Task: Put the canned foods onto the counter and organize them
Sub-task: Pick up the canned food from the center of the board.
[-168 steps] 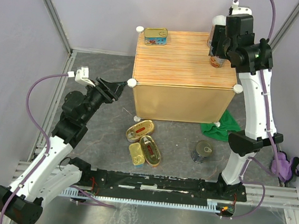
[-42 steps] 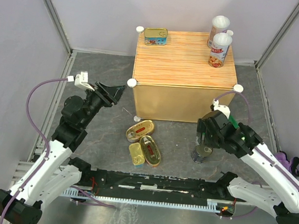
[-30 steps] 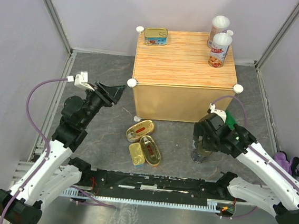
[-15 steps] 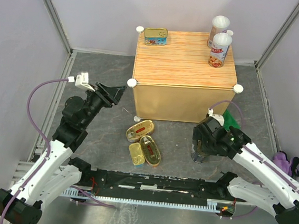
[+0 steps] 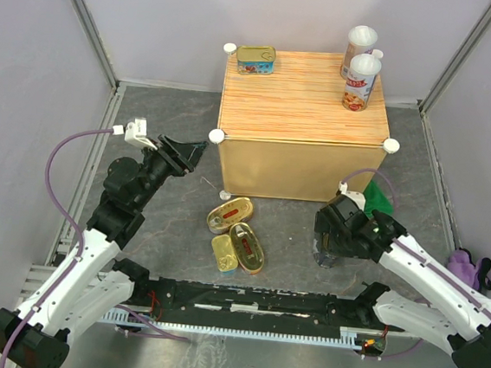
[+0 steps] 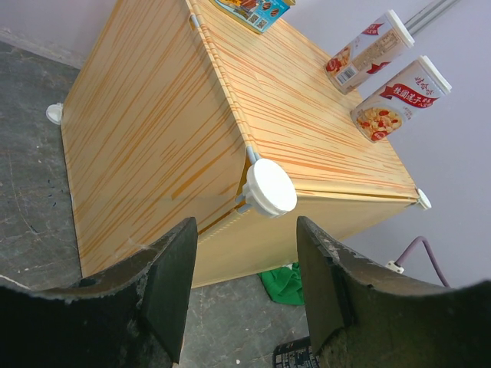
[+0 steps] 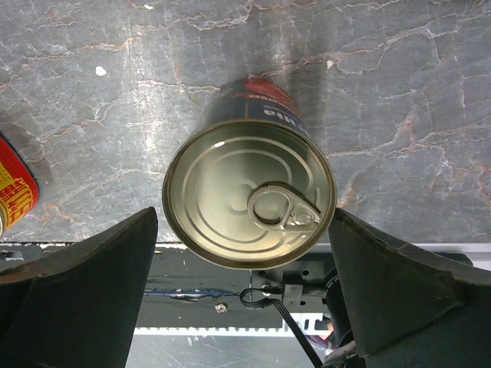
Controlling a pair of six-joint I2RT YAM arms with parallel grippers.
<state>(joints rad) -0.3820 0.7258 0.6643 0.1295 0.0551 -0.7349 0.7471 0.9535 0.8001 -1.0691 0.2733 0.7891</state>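
Straddling the dark blue can (image 7: 249,192), right gripper (image 7: 244,218) wide, pointed downward.

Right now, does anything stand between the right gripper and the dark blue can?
Nothing visible. The open right gripper hangs directly over the dark blue can, one finger showing on each side, its lid unobstructed.

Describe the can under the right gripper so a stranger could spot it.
Find the wooden counter; on the grey floor just in front of its right corner, near the green cloth, stands one round can. Unlike the flat gold tins lying nearby, it is a dark blue upright cylinder.
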